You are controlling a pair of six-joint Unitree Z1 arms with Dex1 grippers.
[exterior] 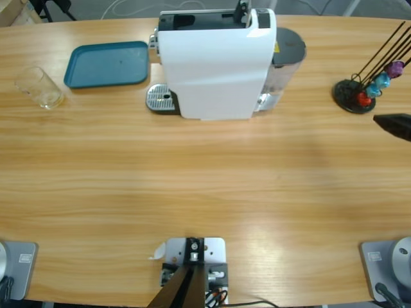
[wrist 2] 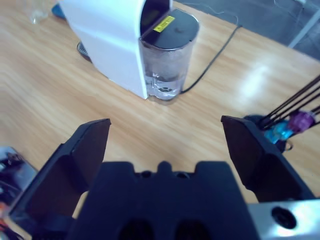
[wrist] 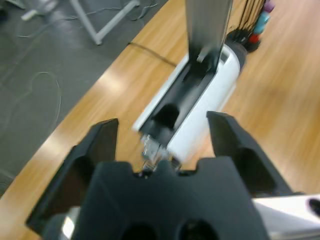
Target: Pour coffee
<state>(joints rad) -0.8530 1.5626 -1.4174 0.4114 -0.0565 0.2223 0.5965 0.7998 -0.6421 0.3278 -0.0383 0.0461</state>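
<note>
No coffee shows in any view. The white coffee machine [exterior: 212, 64] stands at the table's far middle, its metal drip grate [exterior: 160, 99] bare. A clear glass [exterior: 40, 88] stands far to the left, apart from the machine. My left gripper [wrist: 162, 127] hovers open above one end of the machine [wrist: 200, 115], looking along its open top with the lever [wrist: 207, 30] raised; this gripper does not show in the high view. My right gripper [wrist 2: 166, 127] is open and holds nothing, short of the machine's water tank [wrist 2: 165, 65]. Only its black tip [exterior: 393, 125] enters the high view at the right edge.
A teal tray [exterior: 106, 64] lies left of the machine. A black wire stand with coloured capsules [exterior: 359, 90] sits at the far right, close to my right gripper. A black cable [wrist 2: 215, 55] runs from behind the machine.
</note>
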